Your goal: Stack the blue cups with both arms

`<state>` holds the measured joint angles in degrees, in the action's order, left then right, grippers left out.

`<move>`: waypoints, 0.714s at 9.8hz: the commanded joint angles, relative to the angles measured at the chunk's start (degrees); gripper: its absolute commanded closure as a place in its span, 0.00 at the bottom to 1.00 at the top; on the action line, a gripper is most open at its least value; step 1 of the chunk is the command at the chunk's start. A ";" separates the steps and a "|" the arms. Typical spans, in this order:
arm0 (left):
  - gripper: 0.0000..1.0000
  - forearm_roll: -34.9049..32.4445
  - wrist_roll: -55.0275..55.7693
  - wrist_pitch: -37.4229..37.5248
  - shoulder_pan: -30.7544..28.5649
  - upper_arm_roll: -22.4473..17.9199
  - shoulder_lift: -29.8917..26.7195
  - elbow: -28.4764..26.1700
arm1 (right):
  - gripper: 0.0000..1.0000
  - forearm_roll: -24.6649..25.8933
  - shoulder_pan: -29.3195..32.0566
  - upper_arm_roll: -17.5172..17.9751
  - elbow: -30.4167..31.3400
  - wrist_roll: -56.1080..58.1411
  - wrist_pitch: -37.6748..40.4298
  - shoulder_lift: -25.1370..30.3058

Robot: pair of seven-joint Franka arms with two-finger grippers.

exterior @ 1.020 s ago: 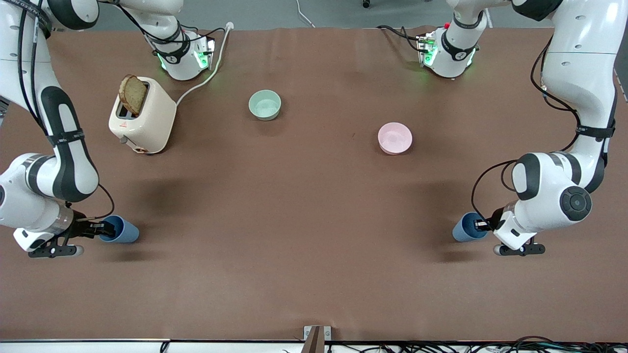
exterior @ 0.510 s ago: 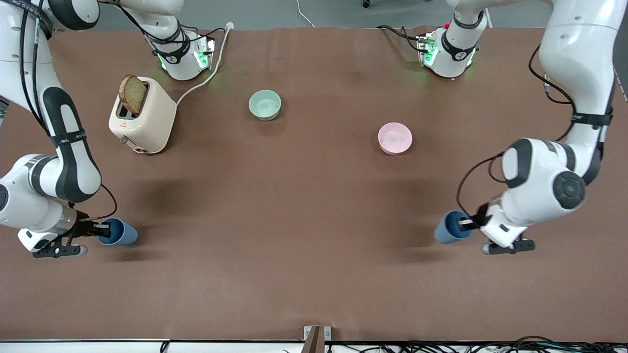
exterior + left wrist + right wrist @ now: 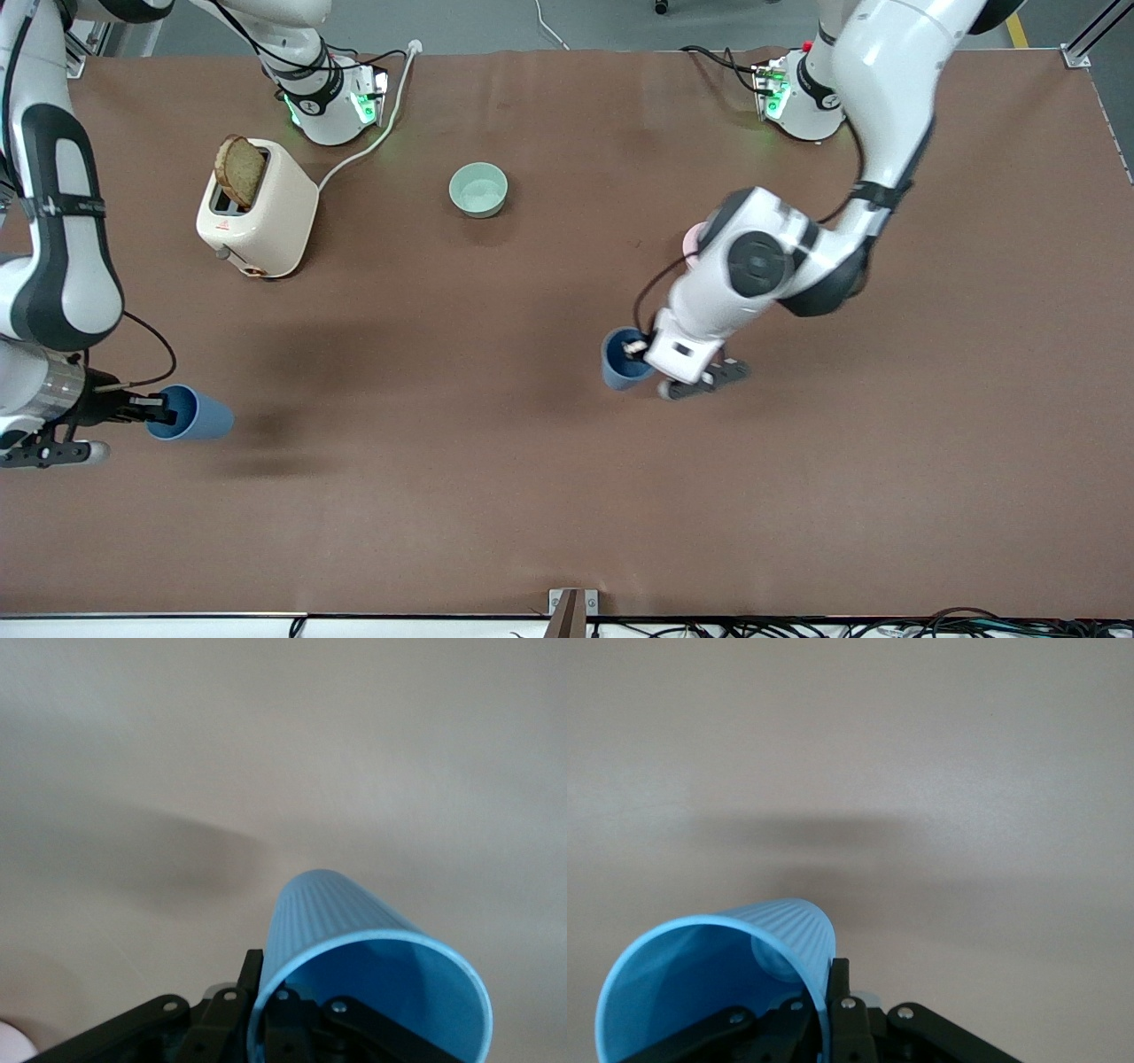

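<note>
- Right gripper (image 3: 142, 412), by the table (image 3: 549, 496) edge at the right arm's end, pinches the rim of a blue cup (image 3: 190, 415); it has lifted the cup slightly and drawn back toward that edge.
- Left gripper (image 3: 640, 347) clamps the second cup (image 3: 620, 359) by its rim and has carried it from the left arm's end to over mid-table.
- I judge both cups airborne, converging to stack.
- Farther off: toaster (image 3: 257, 220), green bowl (image 3: 478, 190), pink bowl (image 3: 693, 237) mostly hidden.
</note>
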<state>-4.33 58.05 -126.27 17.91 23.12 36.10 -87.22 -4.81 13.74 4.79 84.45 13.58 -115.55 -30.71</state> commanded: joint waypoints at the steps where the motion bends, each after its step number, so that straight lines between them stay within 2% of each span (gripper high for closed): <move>1: 0.99 -4.18 7.48 -0.03 4.48 -0.88 4.84 1.62 | 0.99 -0.55 -3.43 0.31 1.24 -6.87 1.64 3.01; 3: 0.96 -5.16 9.62 -1.51 7.12 -1.32 7.83 2.31 | 0.99 -0.55 -6.60 0.30 0.98 -13.38 1.29 3.63; 4: 0.90 -5.42 11.19 -3.61 9.14 -2.97 9.58 2.50 | 0.99 -0.64 -8.18 0.39 0.89 -16.45 1.12 3.72; 5: 0.66 -5.34 11.73 -4.07 10.64 -4.99 9.78 3.11 | 0.99 -0.55 -10.81 0.31 0.89 -20.49 0.85 3.81; 6: 0.01 -5.34 11.82 -3.99 10.65 -5.18 9.17 3.20 | 0.99 -0.46 -13.01 0.22 0.81 -24.09 0.85 3.81; 7: 0.00 -5.42 11.73 -3.20 10.39 -5.27 7.86 3.81 | 0.99 -0.46 -15.38 0.22 0.54 -28.39 0.85 3.81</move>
<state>-8.33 68.63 -130.23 27.78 18.79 43.87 -84.91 -5.16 0.97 5.39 84.38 -9.81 -114.59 -28.18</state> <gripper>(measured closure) 0.700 0.960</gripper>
